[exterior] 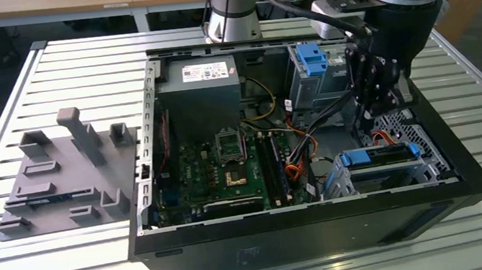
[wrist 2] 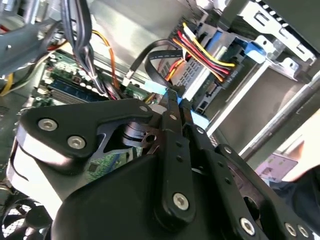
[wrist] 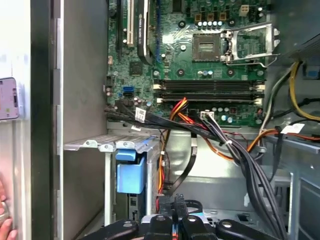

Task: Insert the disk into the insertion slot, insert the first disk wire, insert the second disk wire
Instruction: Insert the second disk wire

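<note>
1. Slatted metal table, one, carrying one open computer case and one grey moulded fixture at the exterior view's left.
2. Disk, one. It lies in the insertion slot, one, at the case corner nearest the exterior view's right, with its blue carrier facing up.
3. Gripper, one, hanging inside the case just above the disk. In the second wrist view the jaws stand narrow, and they appear to pinch the pale blue plug of one flat black wire.
4. Red, yellow and black wire bundle, one. It runs to the rear edge of the disk and looks seated there, though the joint is partly hidden.
5. Blue clip, one, on the taller cage, one. It is no part of this step.
6. Handling note, as a judgement: keep the plug square to the disk's rear socket, keep the flat wire's loop clear of the bundle, and press along the socket's axis without twisting.
</note>
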